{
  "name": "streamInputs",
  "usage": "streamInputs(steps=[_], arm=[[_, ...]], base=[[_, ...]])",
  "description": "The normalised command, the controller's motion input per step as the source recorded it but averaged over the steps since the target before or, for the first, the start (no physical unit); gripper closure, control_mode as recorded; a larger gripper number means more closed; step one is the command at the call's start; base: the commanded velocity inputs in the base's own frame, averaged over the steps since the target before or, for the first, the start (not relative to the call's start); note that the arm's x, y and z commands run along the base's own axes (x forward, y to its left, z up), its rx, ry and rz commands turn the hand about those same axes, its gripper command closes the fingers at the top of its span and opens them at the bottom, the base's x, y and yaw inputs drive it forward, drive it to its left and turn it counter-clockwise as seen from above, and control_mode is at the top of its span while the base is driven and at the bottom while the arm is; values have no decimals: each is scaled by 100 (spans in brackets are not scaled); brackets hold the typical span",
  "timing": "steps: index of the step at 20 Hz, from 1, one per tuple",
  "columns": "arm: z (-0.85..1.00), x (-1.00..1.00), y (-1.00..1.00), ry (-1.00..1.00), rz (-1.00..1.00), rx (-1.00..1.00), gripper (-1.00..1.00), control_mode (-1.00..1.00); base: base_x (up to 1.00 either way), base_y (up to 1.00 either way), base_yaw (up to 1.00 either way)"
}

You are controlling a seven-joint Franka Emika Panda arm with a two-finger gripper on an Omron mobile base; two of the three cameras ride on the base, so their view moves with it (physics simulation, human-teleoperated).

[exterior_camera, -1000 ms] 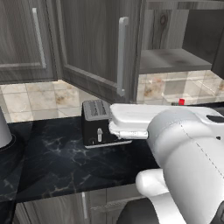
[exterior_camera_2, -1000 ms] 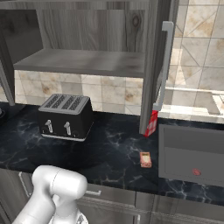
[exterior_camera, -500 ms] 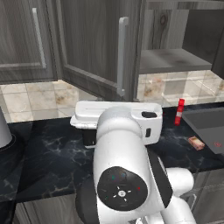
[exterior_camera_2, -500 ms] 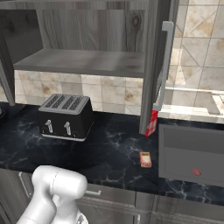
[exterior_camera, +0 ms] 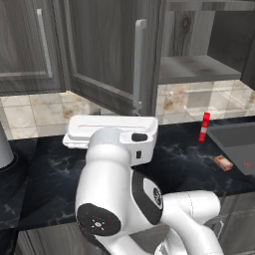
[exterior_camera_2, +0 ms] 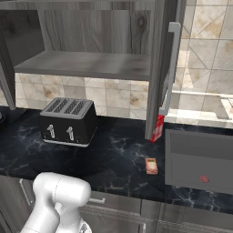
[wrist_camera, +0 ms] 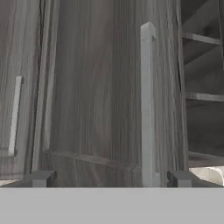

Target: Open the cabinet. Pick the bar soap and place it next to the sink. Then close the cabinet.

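The cabinet (exterior_camera: 99, 55) stands open, both doors swung out and its pale shelf (exterior_camera_2: 86, 63) bare. In the hand view my gripper (wrist_camera: 109, 179) is open, facing the left door from a short distance. That door's silver bar handle (wrist_camera: 147, 100) rises between the fingertips (wrist_camera: 41, 178), nearer the right one. My white hand (exterior_camera: 114, 132) hovers below the same handle (exterior_camera: 139, 64) in the left base view. The bar soap (exterior_camera_2: 151, 165) lies flat on the black countertop, just left of the sink (exterior_camera_2: 200, 159). From the left base view the soap (exterior_camera: 223, 162) lies beside the sink (exterior_camera: 239, 144).
A black toaster (exterior_camera_2: 68, 120) sits on the counter under the shelf, hidden behind my arm in the left base view. A red-and-white bottle (exterior_camera: 203, 127) stands behind the soap. The right door, with its handle (exterior_camera_2: 170, 63), juts out edge-on. A neighbouring shut cabinet (exterior_camera: 30, 45) is at left.
My arm has swung from the right to the middle of the left base view, covering the toaster and bringing the hand toward the left door. The soap has not moved.
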Motion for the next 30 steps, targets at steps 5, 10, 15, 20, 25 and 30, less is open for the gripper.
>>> streamInputs(steps=[5, 10, 15, 20, 25, 30], arm=[[3, -6, 16, -8, -18, -3, -100, -100], [16, -14, 4, -5, -23, -1, -100, -100], [46, -51, 0, -7, -14, 0, -100, -100], [31, -31, 0, -2, -3, 0, -100, -100], [1, 6, -24, 0, 0, 0, -100, -100], [0, 2, -31, 6, 0, 0, -100, -100]], base=[[0, 0, 0], [0, 0, 0], [0, 0, 0], [0, 0, 0], [0, 0, 0], [0, 0, 0]])
